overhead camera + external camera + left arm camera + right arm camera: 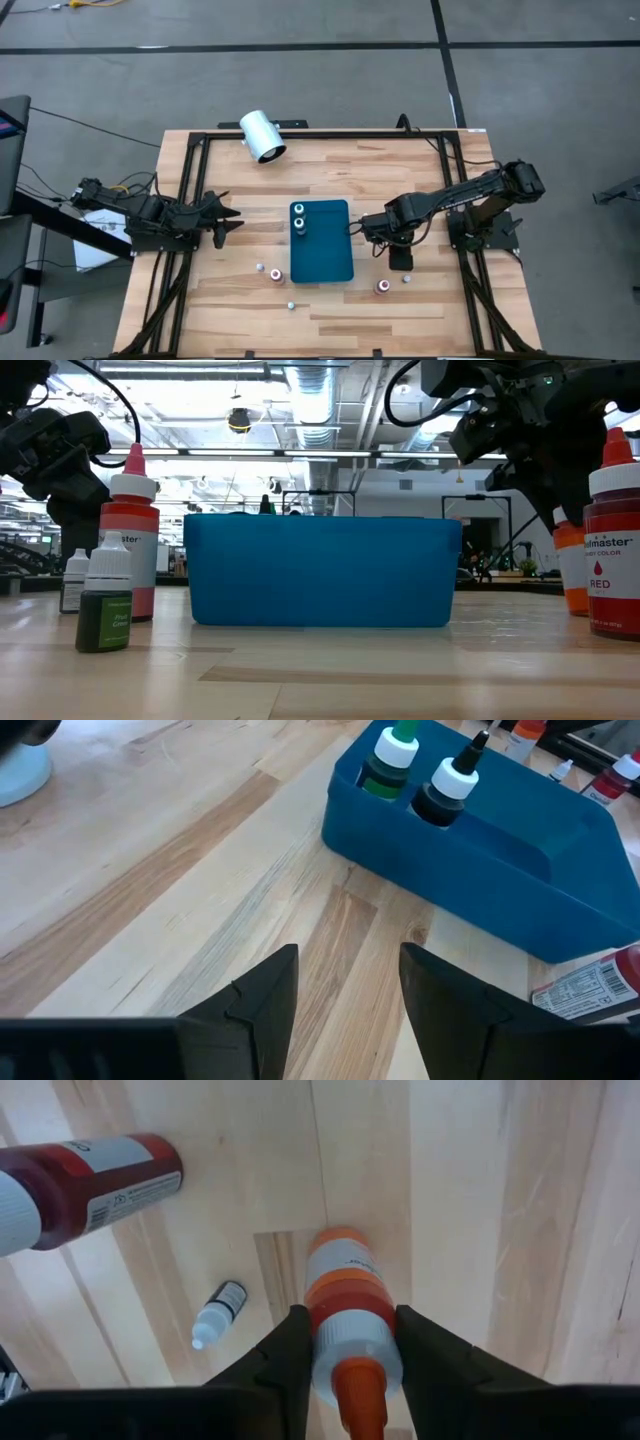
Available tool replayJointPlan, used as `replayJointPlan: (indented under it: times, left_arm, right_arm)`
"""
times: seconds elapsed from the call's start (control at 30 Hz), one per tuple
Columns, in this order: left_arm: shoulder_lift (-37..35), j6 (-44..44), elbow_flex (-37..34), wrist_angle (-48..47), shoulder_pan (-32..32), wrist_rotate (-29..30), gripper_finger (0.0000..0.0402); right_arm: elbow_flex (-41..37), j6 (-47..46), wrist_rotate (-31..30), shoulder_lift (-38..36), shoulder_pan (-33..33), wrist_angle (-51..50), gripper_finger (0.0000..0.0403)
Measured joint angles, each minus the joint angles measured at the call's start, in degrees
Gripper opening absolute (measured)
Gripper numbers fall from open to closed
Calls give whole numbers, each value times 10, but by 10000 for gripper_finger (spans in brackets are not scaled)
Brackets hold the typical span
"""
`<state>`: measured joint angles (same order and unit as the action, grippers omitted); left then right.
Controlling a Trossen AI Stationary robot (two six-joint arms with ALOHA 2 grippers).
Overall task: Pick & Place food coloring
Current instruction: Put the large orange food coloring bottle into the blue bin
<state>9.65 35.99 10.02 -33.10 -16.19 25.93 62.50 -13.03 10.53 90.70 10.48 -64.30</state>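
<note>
The food coloring bottles are spread about. A green-topped bottle (pixel 390 765) and a black-topped one (pixel 450 785) stand in the blue tray (pixel 325 255). An orange bottle (pixel 345 1295) stands upright on the wood to the right of the tray, and my right gripper (pixel 355 1350) is shut on it from above. In the high view this gripper (pixel 392 245) hides the bottle. My left gripper (pixel 228 215) waits open near the table's left edge, its fingers (pixel 270 995) with nothing between them. My right gripper pinches the orange bottle's white shoulder (pixel 352 1342), just under the orange tip, between its two fingers (pixel 295 1342). The fingers point almost straight down. The bottle stands upright with its base (pixel 335 1245) on the table.
A red bottle (pixel 90 1180) and a small pale bottle (pixel 218 1315) stand close by the orange one. More bottles (pixel 276 274) stand near the tray's left front corner, another (pixel 291 304) nearer the front edge. A white cylinder (pixel 263 136) lies at the far edge.
</note>
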Motion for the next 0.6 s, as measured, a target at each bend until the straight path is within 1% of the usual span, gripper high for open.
replayJointPlan:
  times: [0.2, 0.3, 0.5, 0.6]
  left_arm:
    - [0, 0, 0, 0, 0, 0, 167]
    - [0, 0, 0, 0, 0, 0, 167]
    - [0, 0, 0, 0, 0, 1, 167]
    - [0, 1, 0, 0, 0, 1, 167]
  right_arm:
    - [-2, 0, 0, -19, 0, -10, 115]
    - [10, 0, -2, -33, -1, -45, 114]
    - [69, 1, -3, -56, -7, -84, 112]
    - [112, 14, -18, -65, -9, -89, 115]
